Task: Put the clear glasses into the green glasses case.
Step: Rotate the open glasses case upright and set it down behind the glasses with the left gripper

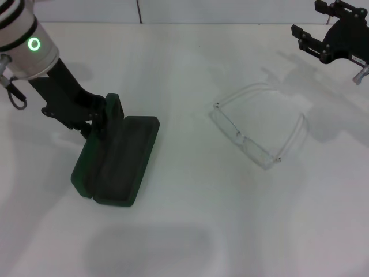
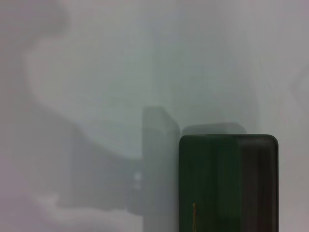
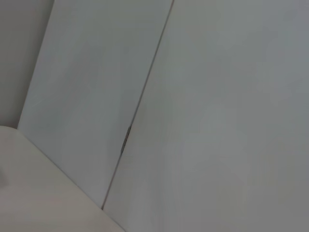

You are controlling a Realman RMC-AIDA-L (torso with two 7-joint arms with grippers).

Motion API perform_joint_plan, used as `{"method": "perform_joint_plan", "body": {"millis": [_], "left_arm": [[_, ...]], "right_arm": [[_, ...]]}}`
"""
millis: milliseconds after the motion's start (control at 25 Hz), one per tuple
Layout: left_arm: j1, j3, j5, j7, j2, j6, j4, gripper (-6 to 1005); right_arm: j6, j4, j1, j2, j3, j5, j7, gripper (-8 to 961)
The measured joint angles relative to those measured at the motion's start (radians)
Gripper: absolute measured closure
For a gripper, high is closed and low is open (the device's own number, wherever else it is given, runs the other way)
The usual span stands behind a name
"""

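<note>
Green glasses case (image 1: 118, 158) lay open on the white worktop (image 1: 190, 231), left of centre, lid raised beside the tray. Left hand (image 1: 106, 115) was at the case's far end, touching or gripping the edge; couldn't tell how its fingers stood, the dark parts merged with the case. Left wrist view showed only the case's end (image 2: 227, 183) close up. Clear glasses (image 1: 259, 130) sat unfolded on the worktop right of centre, well apart from the case, arms pointing away from the robot. Right hand (image 1: 323, 37) hovered high at the far right, beyond the glasses, fingers spread and holding nothing.

Judged step: left arm grips the case while right waits. Best later to pinch the frame front near the bridge (thin clear plastic, slippery, likely to skid) and keep the case pinned.

No brand, label or writing readable anywhere.
</note>
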Motion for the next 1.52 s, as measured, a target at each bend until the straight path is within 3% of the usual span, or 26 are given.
{"method": "perform_joint_plan", "body": {"millis": [280,480,600,760,1000,1160,1520], "left_arm": [[-0.026,0.000,-0.009,0.098,0.010,0.013,-0.004,769],[-0.046,0.000,-0.019,0.282,0.025,0.011,-0.021,770],[-0.046,0.000,-0.018,0.483,0.041,0.008,-0.028,771],[-0.039,0.001,-0.014,0.631,0.043,0.000,-0.034,772],[-0.038,0.001,-0.016,0.957,0.015,-0.018,-0.138,773],[-0.048,0.001,-0.019,1.090,0.010,-0.021,-0.162,773],[-0.091,0.001,0.004,1.157,-0.003,0.046,-0.088,774]], "right_arm": [[0.000,0.000,-0.001,0.000,0.016,0.000,0.000,320],[-0.003,0.000,-0.002,0.007,0.064,0.001,0.000,320],[-0.004,0.003,-0.003,0.009,0.096,0.002,0.000,320],[0.000,0.011,-0.010,0.011,0.140,0.005,0.000,321],[0.027,0.013,-0.018,0.021,0.157,0.055,0.000,321],[0.058,0.015,-0.018,0.023,0.157,0.111,0.007,320],[0.060,0.041,-0.022,0.027,0.158,0.181,0.002,320]]}}
